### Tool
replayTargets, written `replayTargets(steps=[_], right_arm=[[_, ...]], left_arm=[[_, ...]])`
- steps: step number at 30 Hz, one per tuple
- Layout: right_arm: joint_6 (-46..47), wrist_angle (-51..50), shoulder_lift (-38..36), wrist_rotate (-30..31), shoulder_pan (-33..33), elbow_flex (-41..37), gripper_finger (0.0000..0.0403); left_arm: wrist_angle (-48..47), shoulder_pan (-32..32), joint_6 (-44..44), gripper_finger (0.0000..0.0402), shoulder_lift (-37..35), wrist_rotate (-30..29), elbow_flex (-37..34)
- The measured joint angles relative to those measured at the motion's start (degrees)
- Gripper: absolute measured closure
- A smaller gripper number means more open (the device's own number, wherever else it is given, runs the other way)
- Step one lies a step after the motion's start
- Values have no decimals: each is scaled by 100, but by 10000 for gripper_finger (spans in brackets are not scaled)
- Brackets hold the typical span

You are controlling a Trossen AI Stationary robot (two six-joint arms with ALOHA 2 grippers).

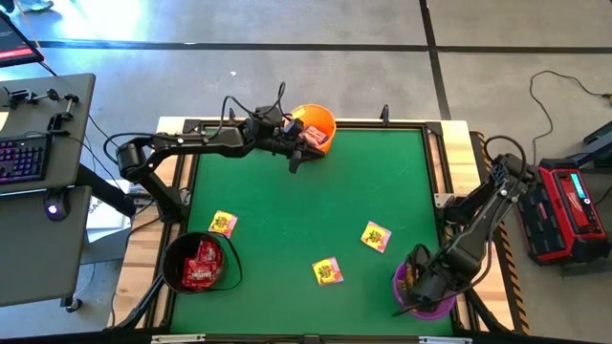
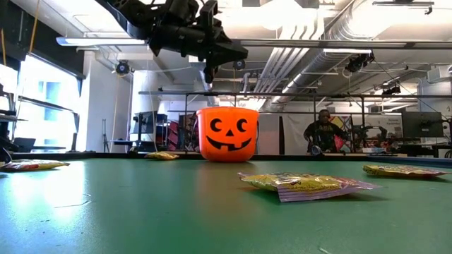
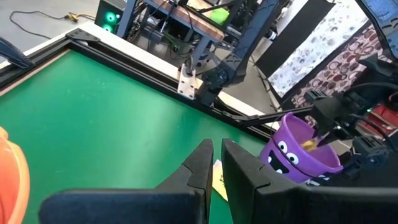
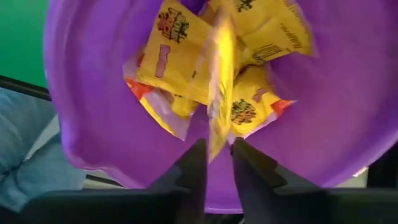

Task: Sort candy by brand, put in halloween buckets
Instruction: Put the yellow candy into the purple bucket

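Note:
My right gripper [image 4: 219, 163] points down into the purple bucket [image 4: 336, 106], which stands at the table's near right corner [image 1: 436, 308]. A yellow candy packet [image 4: 219, 93] hangs edge-on between its slightly parted fingers, above several yellow packets [image 4: 177, 53] on the bucket's floor. My left gripper [image 1: 295, 159] is nearly shut and empty, raised beside the orange pumpkin-face bucket [image 2: 227, 133] at the far edge. The black bucket [image 1: 196, 263] at the near left holds red packets. Four yellow packets [image 1: 223, 223], [image 1: 376, 236], [image 1: 327, 271] lie flat on the green table. My right gripper has the near end of the yellow packet [image 4: 216, 144] between its fingertips, which point down from above. The packet hangs edge-on inside the purple bucket, clear of the packets below. The fingers stand wider apart than the packet is thick, so I cannot tell whether they touch it.
A black rail [image 1: 435, 162] frames the green table. A desk with a keyboard [image 1: 24, 158] stands off the left side and a red device [image 1: 564, 205] off the right. A person [image 2: 322, 131] shows far behind the table in the low view.

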Motion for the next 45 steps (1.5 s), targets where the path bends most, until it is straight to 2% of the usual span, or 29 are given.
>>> replayTargets(steps=[5,9,15,22,26,32,36,39,43,45], right_arm=[[-381,-541,-4,-106,0,176,279],[-796,-1055,-4,-41,0,517,250],[-1347,-1929,-7,439,41,1406,238],[-1854,-2503,-11,1637,57,1956,238],[-2544,-2619,-11,2263,-304,1957,238],[-3935,-2523,25,2945,-1364,1957,227],[-5391,-2159,224,2928,-2032,1955,199],[-6409,-1941,469,2695,-2459,1955,176],[-7455,-1913,872,2266,-2882,1952,153],[-7874,-1814,1006,2253,-2984,1868,150]], left_arm=[[2,-28,8,378,0,-54,0],[1,-32,4,378,2,-102,0],[2,-32,2,378,2,-108,0],[0,-32,0,378,2,-110,0],[0,-32,2,378,2,-146,0],[0,-32,127,378,4,-151,0],[0,-52,390,378,4,-138,0],[-1,-88,503,378,4,-124,0],[-2,-144,791,378,4,-121,0],[-4,-151,972,378,-6,-121,0]])
